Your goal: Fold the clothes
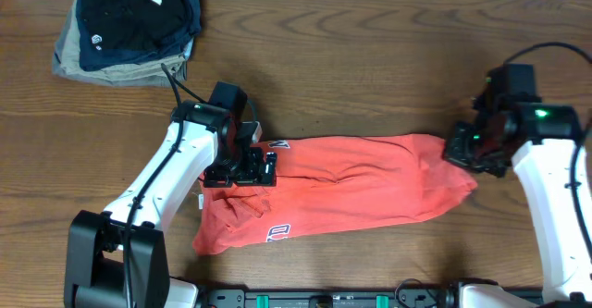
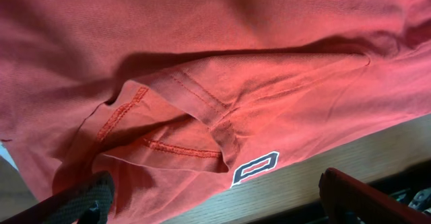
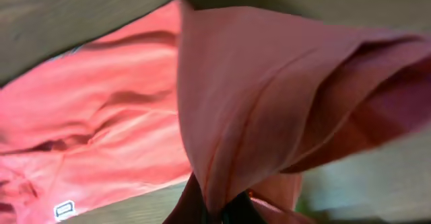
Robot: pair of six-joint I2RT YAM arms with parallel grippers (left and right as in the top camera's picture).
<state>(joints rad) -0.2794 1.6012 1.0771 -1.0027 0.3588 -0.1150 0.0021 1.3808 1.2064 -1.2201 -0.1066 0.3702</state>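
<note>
The T-shirt (image 1: pixel 351 183) lies partly folded on the wooden table (image 1: pixel 370 67), towards the near edge and between the two arms. Its long axis runs side to side across my overhead view. White lettering (image 2: pixel 256 167) shows at the lower left corner of the cloth, close to the table's front edge, and the fabric there is rumpled, with a stitched sleeve hem (image 2: pixel 195 103) turned over on itself. The right gripper (image 1: pixel 467 151) sits at the shirt's right end, closed tight on a pinch of the cloth. In the right wrist view, the fabric rises out of the jaws as a tented fold, so I judge that end to be lifted a little off the table. The left gripper (image 1: pixel 242 165) hangs over the shirt's left end with its jaws spread wide and nothing between them. Its wrist camera looks straight down on the bunched sleeve, with both fingers (image 2: pixel 81 200) clear of the cloth. The shirt therefore extends from the right pincer leftwards towards the left arm, and the left arm is the nearer one to the loose, untidy end. My assessment is that the next move depends on the right pincer opening and taking a new hold of the shirt. A pile of folded dark and khaki garments (image 1: pixel 129 21) sits at the far left corner, well apart from the work.
</note>
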